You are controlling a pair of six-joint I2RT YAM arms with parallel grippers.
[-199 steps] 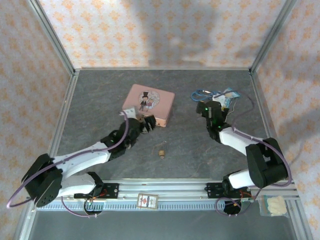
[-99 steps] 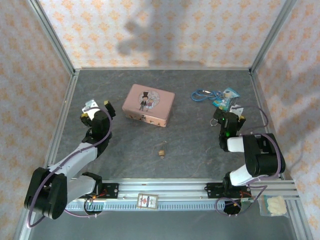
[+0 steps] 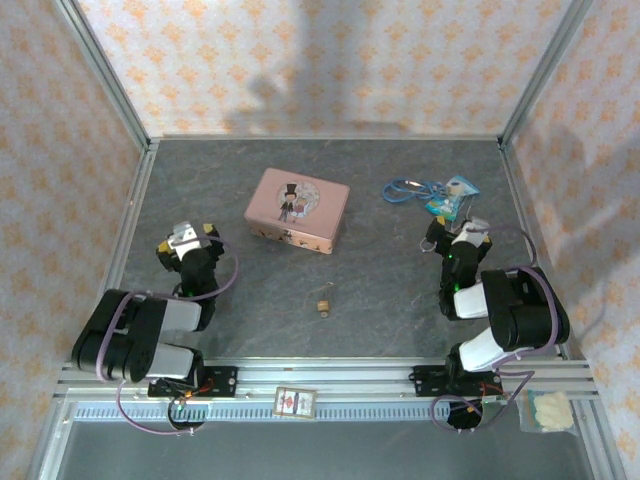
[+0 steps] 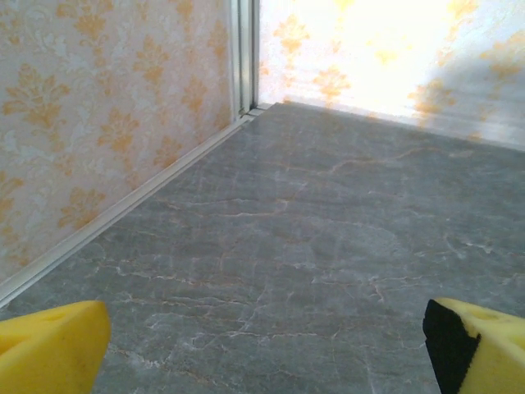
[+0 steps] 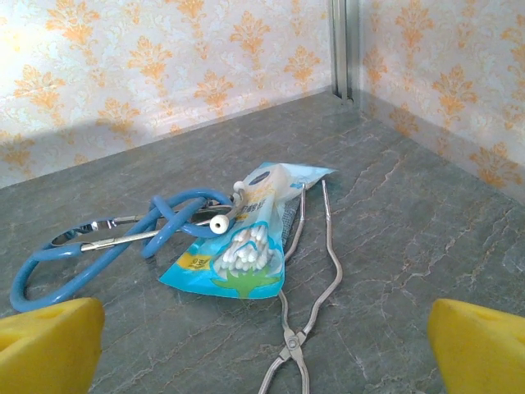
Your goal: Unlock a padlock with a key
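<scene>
The tiny brass padlock lies on the grey table in front of the pink tin, midway between the two arms. A thin pale strand runs up from it; the key itself is too small to make out. My left gripper is folded back near the left wall, far from the padlock. Its yellow fingertips stand wide apart over bare table, so the left gripper is open and holds nothing. My right gripper sits folded back at the right. That right gripper is open and holds nothing.
The pink tin stands at centre back. A blue cord, a teal packet of cotton swabs and thin metal tongs lie just ahead of the right gripper. Patterned walls close three sides. A small card rests on the front rail.
The left arm has pulled away from the pink tin and folded back to the left. The right arm has drawn back towards its base. The padlock has not moved.
</scene>
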